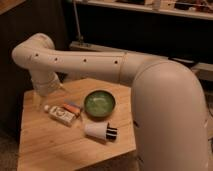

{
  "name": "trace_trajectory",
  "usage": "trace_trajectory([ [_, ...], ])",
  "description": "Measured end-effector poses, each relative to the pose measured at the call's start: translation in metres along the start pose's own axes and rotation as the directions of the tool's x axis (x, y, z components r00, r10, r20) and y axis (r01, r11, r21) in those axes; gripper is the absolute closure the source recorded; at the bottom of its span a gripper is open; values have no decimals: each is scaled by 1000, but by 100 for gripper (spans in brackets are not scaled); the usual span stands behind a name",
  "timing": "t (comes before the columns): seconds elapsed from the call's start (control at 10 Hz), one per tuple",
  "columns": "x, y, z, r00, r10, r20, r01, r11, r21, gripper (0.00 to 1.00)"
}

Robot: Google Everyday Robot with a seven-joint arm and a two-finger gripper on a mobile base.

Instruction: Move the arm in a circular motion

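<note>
My white arm [95,62] reaches from the large shoulder at the right across to an elbow [35,50] at the upper left. From there it bends down over the far left corner of the wooden table [55,150]. My gripper [42,99] hangs below the wrist, just above the table's left edge, next to a white bottle [60,115] lying on its side. It holds nothing that I can see.
A green bowl [99,103] sits mid-table. A white cup with a dark end [98,131] lies on its side in front of it. A small orange item [72,106] lies by the bottle. A dark shelf unit [150,25] stands behind.
</note>
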Motion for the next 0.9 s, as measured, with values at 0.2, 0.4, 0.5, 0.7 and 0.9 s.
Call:
trace_trajectory([
  [0.2,0,49,-11,997,78,-24,-78,997,-2,20],
  [0.4,-22,111,-25,982,180,-59,-179,984,15,20],
  [0.5,-35,133,-29,973,219,-74,-217,976,28,20],
  [0.7,-72,180,-37,943,318,-101,-313,948,61,20],
  [0.9,-78,187,-39,937,334,-106,-328,942,68,20],
])
